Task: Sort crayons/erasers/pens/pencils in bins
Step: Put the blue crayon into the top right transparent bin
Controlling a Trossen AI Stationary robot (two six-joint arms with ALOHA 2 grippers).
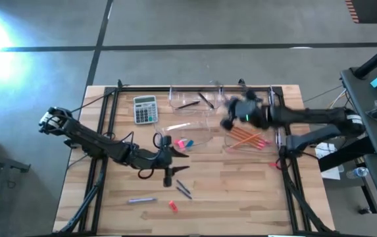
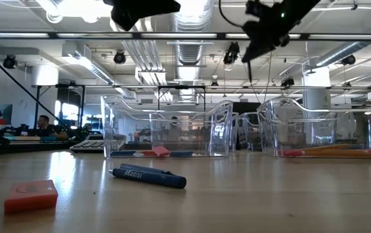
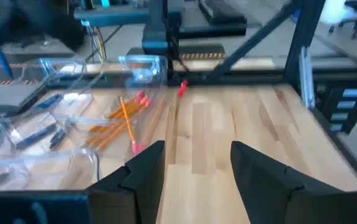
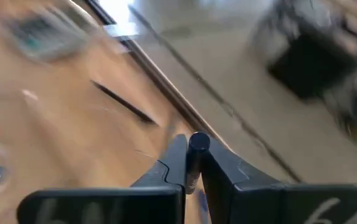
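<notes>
The right pincer (image 4: 190,163), blurred above the bins (image 1: 195,108) beyond the pencils (image 1: 247,138), clamps a dark pen (image 4: 195,155) whose lower end is hidden between its fingers. The left pincer (image 3: 194,168) hangs open over bare worktop (image 1: 241,191), well to the left of the pencils' bin. Erasers (image 1: 185,143) lie in the neighbouring bin; another (image 2: 31,194) sits loose.

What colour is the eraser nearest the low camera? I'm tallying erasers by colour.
Pinkish red; the eraser shows best in the low view.
</notes>
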